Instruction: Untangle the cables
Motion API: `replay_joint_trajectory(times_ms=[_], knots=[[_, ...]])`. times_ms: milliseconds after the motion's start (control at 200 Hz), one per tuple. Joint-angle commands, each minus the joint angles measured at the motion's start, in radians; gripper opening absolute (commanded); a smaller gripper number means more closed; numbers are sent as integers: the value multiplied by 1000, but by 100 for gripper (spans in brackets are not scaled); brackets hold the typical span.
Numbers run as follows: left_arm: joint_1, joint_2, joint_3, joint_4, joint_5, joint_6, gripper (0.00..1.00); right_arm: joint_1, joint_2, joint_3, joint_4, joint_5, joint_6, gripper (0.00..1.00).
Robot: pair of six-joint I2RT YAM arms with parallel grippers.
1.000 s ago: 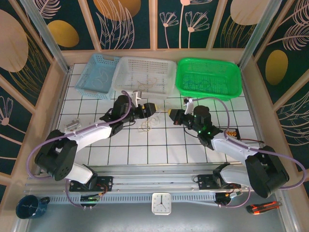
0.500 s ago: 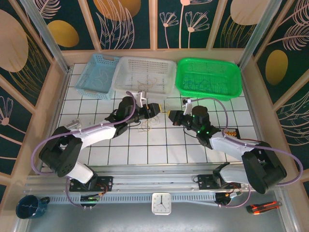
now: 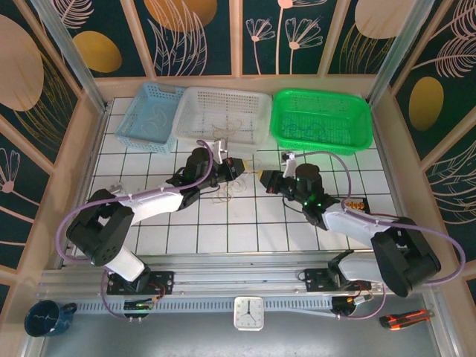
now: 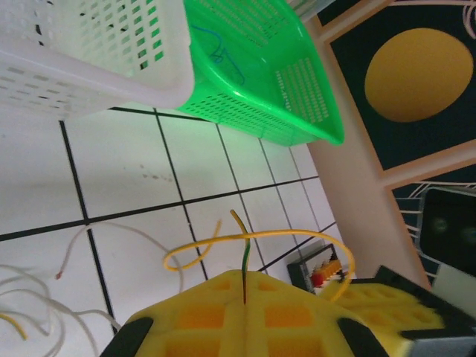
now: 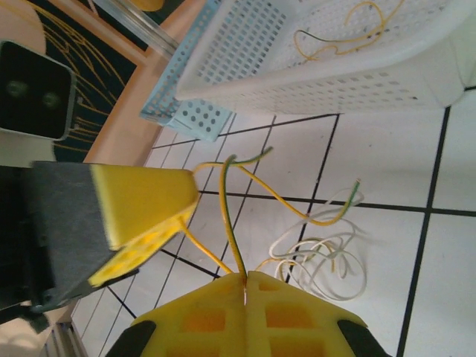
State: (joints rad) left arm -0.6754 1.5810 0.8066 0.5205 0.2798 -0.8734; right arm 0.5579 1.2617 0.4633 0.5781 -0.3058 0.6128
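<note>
White gridded table [image 3: 297, 230], floral panels behind. Three baskets are counted at the far edge: blue basket [image 3: 160, 87], white basket [image 3: 223, 91], green basket [image 3: 320, 93].

Progress: partly done, as judged. Some cables are already sorted. Whitish strands are seen in the blue basket, yellow ones in the white basket, blue ones in the green basket. Strand counts inside the baskets cannot be told.

One loose tangle [image 3: 227, 193] is left on the table, mid-table, just in front of the white basket and near both grippers. It is made of whitish and yellow strands, several of them; an exact count cannot be given.

Left gripper [image 3: 238, 168]: pads pressed together, a yellow wire [image 4: 260, 236] with a greenish end is pinched between them. Right gripper [image 3: 265, 178]: pads also pressed together, a yellow-green strand is pinched. Whether both hold the same wire cannot be told.

Two grippers are counted, facing each other, close but apart.

What is left: the pinched wire is to be freed and binned, then the whitish strands.
</note>
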Motion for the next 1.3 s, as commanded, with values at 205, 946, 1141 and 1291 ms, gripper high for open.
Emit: replay_joint_trajectory(times_ms=[205, 946, 1141, 1291], knots=[[-30, -95, -19, 189, 56, -4, 0, -5, 143, 16, 6, 90, 76, 0], [-32, -161, 2, 157, 24, 11, 0, -4, -145, 8, -178, 111, -122, 51], [-44, -176, 15, 163, 13, -26, 0, 42, -63, 11, -79, 142, -95, 53], [-57, -185, 20, 161, 9, -36, 0, 116, 50, 42, 9, 255, -49, 54]])
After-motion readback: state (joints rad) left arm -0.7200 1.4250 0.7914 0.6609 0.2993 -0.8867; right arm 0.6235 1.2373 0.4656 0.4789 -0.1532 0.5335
